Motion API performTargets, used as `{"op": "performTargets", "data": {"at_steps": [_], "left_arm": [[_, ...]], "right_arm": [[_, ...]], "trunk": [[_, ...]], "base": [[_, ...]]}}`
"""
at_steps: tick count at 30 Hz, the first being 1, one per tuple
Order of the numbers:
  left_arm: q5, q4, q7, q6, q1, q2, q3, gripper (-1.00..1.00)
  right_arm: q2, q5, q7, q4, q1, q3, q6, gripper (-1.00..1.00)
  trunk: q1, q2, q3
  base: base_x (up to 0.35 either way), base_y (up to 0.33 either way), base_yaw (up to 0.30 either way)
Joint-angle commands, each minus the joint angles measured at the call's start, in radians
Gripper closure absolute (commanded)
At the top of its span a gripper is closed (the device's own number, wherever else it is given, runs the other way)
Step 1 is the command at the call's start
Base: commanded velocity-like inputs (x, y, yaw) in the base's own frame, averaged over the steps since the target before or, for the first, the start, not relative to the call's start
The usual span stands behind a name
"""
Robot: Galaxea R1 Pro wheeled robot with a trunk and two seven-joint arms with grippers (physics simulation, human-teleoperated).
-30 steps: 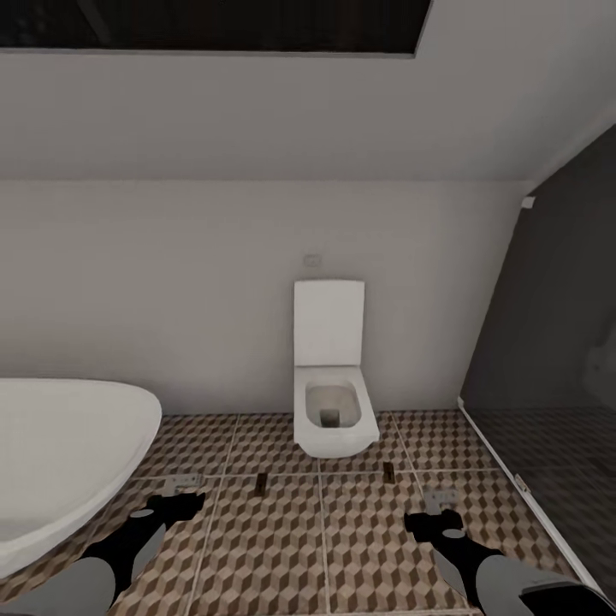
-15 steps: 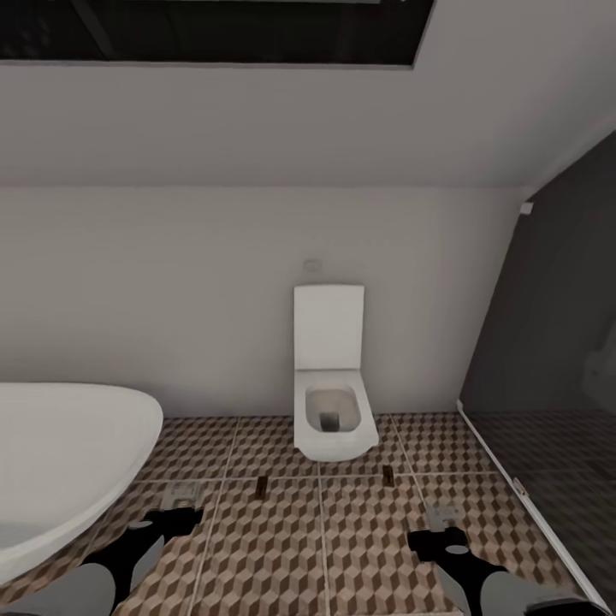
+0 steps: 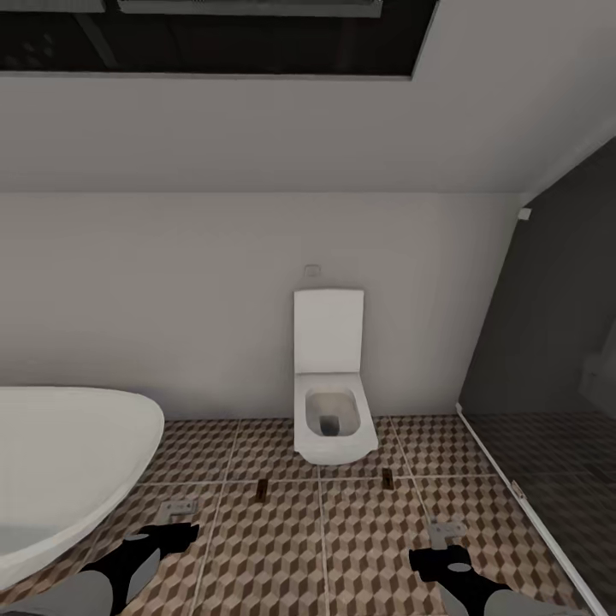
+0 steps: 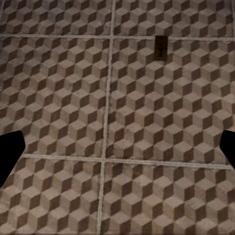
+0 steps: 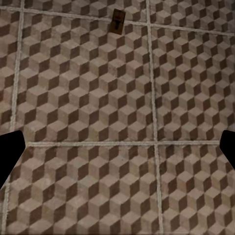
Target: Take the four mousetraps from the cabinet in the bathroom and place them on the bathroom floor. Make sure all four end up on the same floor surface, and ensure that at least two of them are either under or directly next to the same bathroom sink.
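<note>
Two mousetraps lie on the bathroom floor (image 3: 282, 547), both in front of the toilet (image 3: 332, 402): the left mousetrap (image 3: 261, 488) sits just beside a grout line off the toilet's left front corner, and the right mousetrap (image 3: 387, 477) sits off its right front corner. Each also appears in a wrist view, the left mousetrap (image 4: 159, 48) ahead of the left gripper and the right mousetrap (image 5: 117, 20) ahead of the right gripper, both flat on the tile and well apart from the fingers.

Assessment: at most two of four traps are placed. Neither the cabinet nor the sink is in sight, so compliance with the sink condition cannot be confirmed; the other two traps are unaccounted for here.

The left gripper (image 3: 175, 511) and right gripper (image 3: 447, 530) hang low over the floor. Both wrist views show fingers spread wide with bare tile between them: both are released and empty.

Surface: large cube-patterned tiles with pale grout, level. Room: a white bathtub (image 3: 60, 462) at the floor's left edge, a plain pale wall behind, and a dark glazed partition (image 3: 556, 342) along the right edge.
</note>
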Motion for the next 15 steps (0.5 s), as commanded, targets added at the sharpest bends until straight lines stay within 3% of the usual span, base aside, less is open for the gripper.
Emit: {"op": "performTargets", "data": {"at_steps": [1,15], "left_arm": [[0.010,0.001,-0.002,0.002,0.000,0.001,-0.008,-1.00],[0.011,0.025,-0.002,0.001,0.000,-0.019,-0.008,-1.00]], "right_arm": [[0.000,-0.003,-0.003,0.003,0.000,0.007,-0.005,-1.00],[0.003,-0.003,-0.003,0.004,0.045,0.007,0.022,-1.00]], "trunk": [[-0.004,0.007,0.002],[-0.058,0.105,0.046]], "base": [[0.000,0.000,0.000],[0.000,0.000,0.000]]}}
